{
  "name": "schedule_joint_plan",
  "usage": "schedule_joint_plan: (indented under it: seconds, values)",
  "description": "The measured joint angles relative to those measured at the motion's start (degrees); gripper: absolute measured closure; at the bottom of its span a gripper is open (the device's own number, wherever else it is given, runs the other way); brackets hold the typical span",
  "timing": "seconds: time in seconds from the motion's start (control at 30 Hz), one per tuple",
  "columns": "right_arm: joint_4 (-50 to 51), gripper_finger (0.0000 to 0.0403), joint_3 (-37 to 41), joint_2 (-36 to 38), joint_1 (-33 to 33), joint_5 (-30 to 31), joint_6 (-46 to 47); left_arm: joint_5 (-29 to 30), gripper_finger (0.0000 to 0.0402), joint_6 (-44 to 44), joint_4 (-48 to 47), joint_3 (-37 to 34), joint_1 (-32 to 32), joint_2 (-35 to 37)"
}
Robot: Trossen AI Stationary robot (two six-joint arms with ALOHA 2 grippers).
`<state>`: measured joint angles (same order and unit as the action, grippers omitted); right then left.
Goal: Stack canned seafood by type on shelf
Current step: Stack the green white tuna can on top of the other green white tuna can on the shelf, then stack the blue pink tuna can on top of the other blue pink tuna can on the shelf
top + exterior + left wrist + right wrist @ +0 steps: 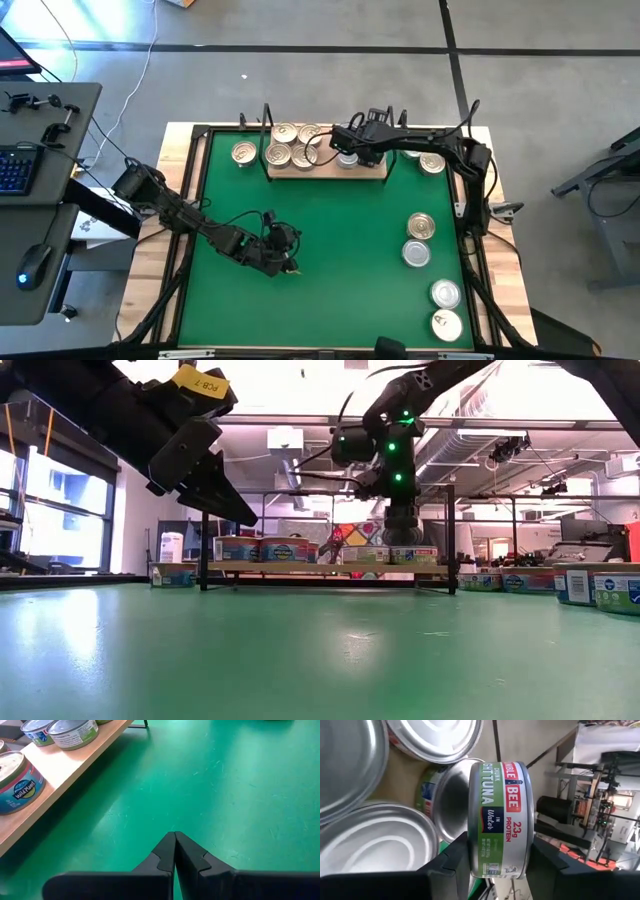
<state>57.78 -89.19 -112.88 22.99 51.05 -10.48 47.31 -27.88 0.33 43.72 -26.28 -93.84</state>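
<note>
Over shelf (375, 172) | right claw (500, 865) clamps green-label tin (501, 820)

High view: overhead, facing straight down, far enough to take in the whole green mat (330, 260), both arms and surrounding floor.

Low view: at mat level, facing level across to the shelf (330, 568) and the room behind.

Left wrist view: close above the mat, angled down, shelf edge at one side.

Right wrist view: very close, tins at the left and centre.

The shelf and its tins appear in all four views.
</note>
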Motion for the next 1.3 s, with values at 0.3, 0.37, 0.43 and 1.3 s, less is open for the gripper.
schedule_joint_plan:
  seconds: [0.3,0.37,0.43,1.3]
  values:
    - [-0.2,0.0251,0.0,0.0,1.4,-0.8,2.4,0.0,0.0401,0.0,0.0,0.0,0.0,0.0]
    - [-0.2,0.0244,0.0,0.0,1.6,-1.2,2.9,0.0,0.0401,0.0,0.0,0.0,0.0,0.0]
    - [-0.2,0.0241,0.0,0.0,1.9,-2.6,3.3,0.0,0.0402,0.0,0.0,0.0,0.0,0.0]
    - [-2.4,0.0167,0.0,0.0,1.9,-6.8,3.0,-0.5,0.0401,-0.2,0.0,0.0,0.0,0.0]
